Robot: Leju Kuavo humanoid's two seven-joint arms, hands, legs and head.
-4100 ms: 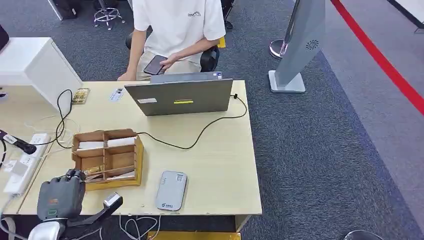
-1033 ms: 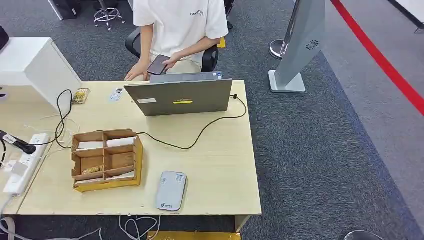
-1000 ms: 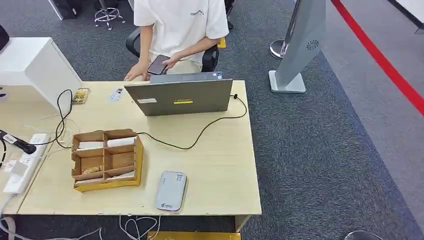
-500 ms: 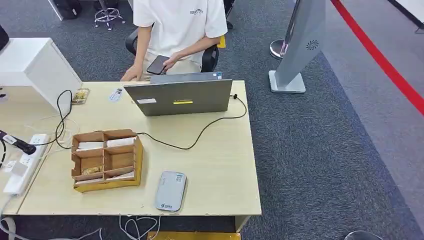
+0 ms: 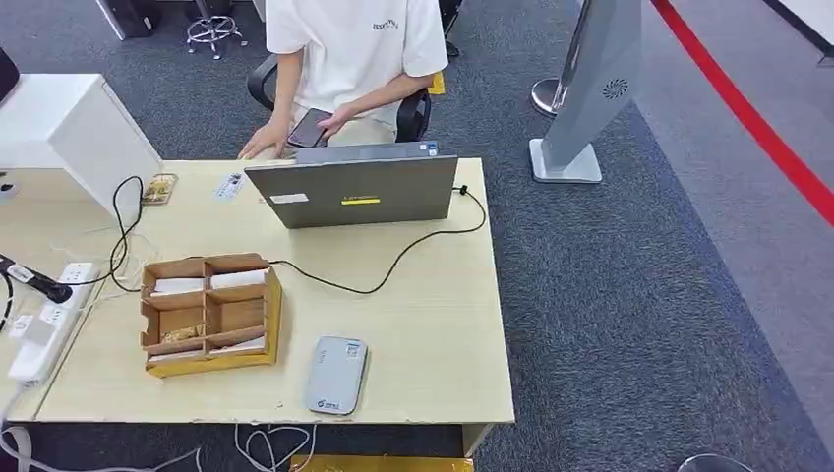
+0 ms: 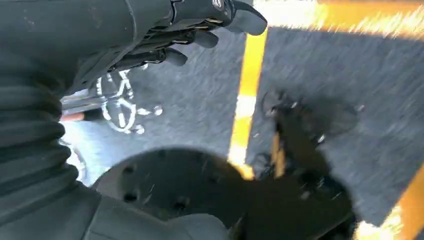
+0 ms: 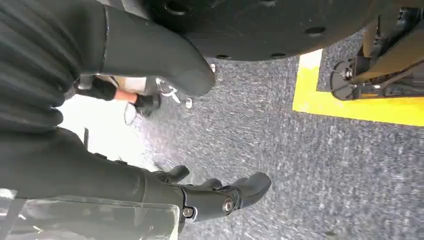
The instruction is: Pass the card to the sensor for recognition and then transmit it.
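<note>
Both hands hung low over carpet: left hand (image 6: 165,35) and right hand (image 7: 200,192) seen empty, fingers loosely spread; cards (image 5: 208,282) lodged in far compartments of wooden tray (image 5: 271,305); sensor (image 5: 335,375) right of tray near table's near edge; thin card judged easily fumbled or tray shoved during pick.

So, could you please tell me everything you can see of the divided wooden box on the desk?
The wooden box is a shallow open tray of light brown wood on a yellower base, split by thin partitions into six compartments. It lies flat on the pale desk, near the front left, left of the grey sensor. The two far compartments each hold a white card; the near ones hold smaller items too small to identify. Nothing touches it from above.
</note>
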